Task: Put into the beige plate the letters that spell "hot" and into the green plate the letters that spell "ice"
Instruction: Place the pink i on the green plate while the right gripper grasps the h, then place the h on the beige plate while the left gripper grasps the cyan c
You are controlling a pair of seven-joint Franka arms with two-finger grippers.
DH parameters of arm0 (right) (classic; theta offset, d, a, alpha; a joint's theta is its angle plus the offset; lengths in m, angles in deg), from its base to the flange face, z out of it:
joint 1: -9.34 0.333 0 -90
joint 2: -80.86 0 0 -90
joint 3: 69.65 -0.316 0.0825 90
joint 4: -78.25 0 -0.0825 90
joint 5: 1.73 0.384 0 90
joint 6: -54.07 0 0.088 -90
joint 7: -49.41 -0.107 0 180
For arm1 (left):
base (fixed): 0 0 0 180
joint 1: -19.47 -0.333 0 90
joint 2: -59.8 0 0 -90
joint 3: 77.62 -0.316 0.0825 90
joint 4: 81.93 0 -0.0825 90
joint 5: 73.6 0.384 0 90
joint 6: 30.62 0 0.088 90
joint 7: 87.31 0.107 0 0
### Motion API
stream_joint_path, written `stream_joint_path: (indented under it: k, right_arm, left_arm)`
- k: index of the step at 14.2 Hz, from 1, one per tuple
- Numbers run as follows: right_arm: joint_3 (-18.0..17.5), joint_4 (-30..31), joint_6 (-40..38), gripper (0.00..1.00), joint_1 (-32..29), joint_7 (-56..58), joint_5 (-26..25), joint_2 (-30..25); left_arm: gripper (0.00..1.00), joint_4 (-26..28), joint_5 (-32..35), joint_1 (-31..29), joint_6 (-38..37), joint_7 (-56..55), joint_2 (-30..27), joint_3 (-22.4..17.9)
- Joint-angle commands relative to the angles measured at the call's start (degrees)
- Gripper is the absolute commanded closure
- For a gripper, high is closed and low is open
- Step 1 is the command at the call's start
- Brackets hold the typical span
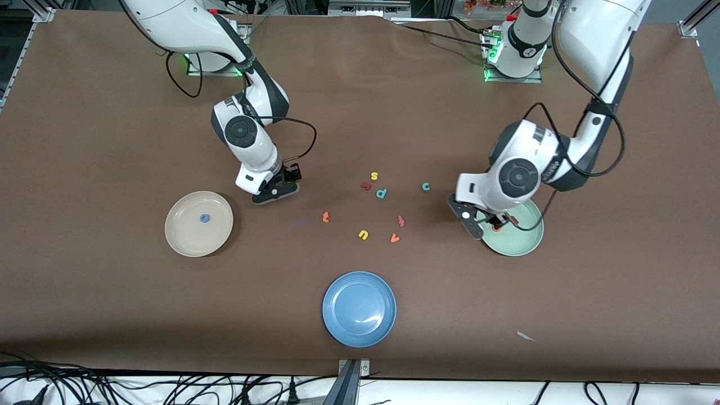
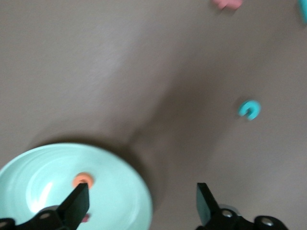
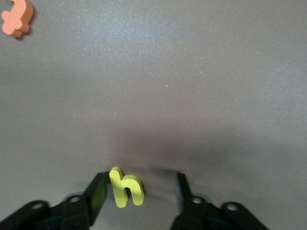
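My left gripper over green plate, jaws apart, orange e dropped inside. My right gripper on table near beige plate, jaws straddling yellow h, not yet clamped. Blue o already in beige plate.

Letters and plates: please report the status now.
Left gripper open over green plate, orange e in it. Right gripper around yellow h. Blue o in beige plate.

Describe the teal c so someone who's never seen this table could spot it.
Start at the green plate at the left arm's end of the table. Toward the middle, slightly farther from the front camera, lies the teal c, alone. Its open curve sets it apart from the teal p.
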Motion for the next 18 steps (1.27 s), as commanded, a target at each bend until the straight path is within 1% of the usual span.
stream_joint_path:
  k: [1, 2, 3, 6, 7, 8, 11, 12, 14, 15, 16, 18]
  right_arm:
    - [0.0, 0.65, 1.18, 0.43, 0.07, -0.68, -1.15, -0.21]
    - [0.0, 0.65, 1.27, 0.46, 0.16, -0.85, -1.15, -0.21]
    - [0.0, 0.65, 1.27, 0.46, 0.24, -1.2, -1.15, -0.04]
    - [0.0, 0.57, 1.36, 0.53, 1.03, -2.25, -1.06, 0.05]
    - [0.0, 0.48, 1.45, 0.54, 1.38, -2.61, -0.97, 0.23]
    - [0.0, 0.22, 1.45, 0.57, 1.56, -2.61, -0.97, 0.49]
    - [0.0, 0.21, 2.15, 0.62, 1.65, -3.05, -0.97, 1.02]
    - [0.0, 0.13, 2.15, 0.63, 1.83, -3.31, -0.97, 1.11]
    - [0.0, 0.13, 2.41, 0.68, 2.0, -3.31, -1.06, 1.28]
    - [0.0, 0.13, 2.85, 0.7, 2.0, -3.31, -1.06, 1.63]
    - [0.0, 0.04, 2.94, 0.73, 2.0, -3.31, -1.06, 1.72]
    - [0.0, -0.92, 2.94, 0.77, 2.0, -3.23, -0.97, 2.16]
  left_arm:
    - [0.0, 1.16, -1.16, 0.62, -0.66, -11.34, -0.19, 3.25]
    - [0.0, 1.59, -1.16, 1.4, -0.66, -16.53, -0.01, 4.13]
    - [0.0, 2.12, -1.16, 2.54, -0.57, -21.97, -0.1, 4.4]
    - [0.0, 2.83, -0.72, 7.82, -0.05, -41.83, 1.3, 4.4]
    - [0.0, 2.83, -0.02, 9.39, 0.56, -46.59, 2.18, 4.31]
    - [0.0, 3.0, -0.01, 9.67, 2.22, -50.38, 2.88, 4.31]
    - [0.03, 2.92, -0.01, 9.5, 4.17, -59.27, 5.08, 4.31]
    - [0.05, 3.0, -0.01, 9.15, 5.04, -59.99, 5.52, 4.14]
    - [0.15, 3.0, -0.01, 8.8, 5.4, -60.35, 5.79, 3.79]
    - [0.28, 2.92, -0.1, 8.36, 5.58, -61.13, 5.96, 3.61]
    - [0.34, 2.92, -0.28, 7.75, 6.01, -62.01, 6.05, 3.7]
    - [0.4, 3.0, -0.72, 7.91, 6.55, -62.81, 6.58, 3.7]
